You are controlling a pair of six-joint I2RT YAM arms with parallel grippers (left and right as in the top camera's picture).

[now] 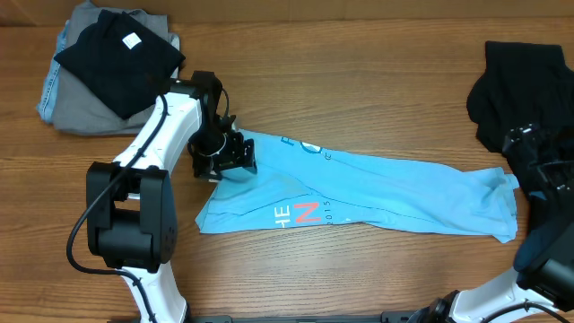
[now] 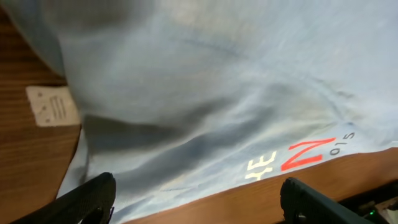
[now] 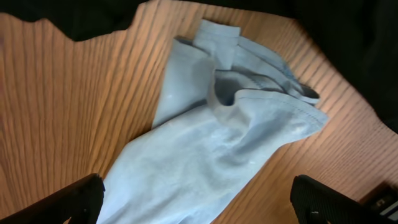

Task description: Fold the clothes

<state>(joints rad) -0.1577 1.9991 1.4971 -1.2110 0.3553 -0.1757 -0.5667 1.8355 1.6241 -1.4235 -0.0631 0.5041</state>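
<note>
1. One light blue T-shirt [image 1: 386, 184] lies on the wooden table [image 1: 359, 72], folded into a long band that runs from centre-left down to the right edge. It is creased, and its right end is bunched into loose folds.
2. White and coral-red letters [image 1: 300, 213] show near the shirt's lower left edge, with more print further up the band.
3. The left arm, white, rises from the near edge and bends over the shirt's left end. The left gripper [image 1: 224, 157] points down at the cloth with its fingers spread wide and nothing pinched between them.
4. The right arm stands at the far right, over the bunched end. In its wrist view the right gripper [image 3: 199, 202] is also spread wide, the cloth lying loose below it.
5. From overhead, the right gripper is hard to pick out against a black garment [image 1: 520, 81] behind it.
6. The left wrist view is blurred towards the top. I cannot tell whether the left gripper's fingertips touch the fabric; the right gripper's do not.
7. A grey and black pile of clothes [image 1: 108, 63] sits at the far left corner, apart from the shirt.
</note>
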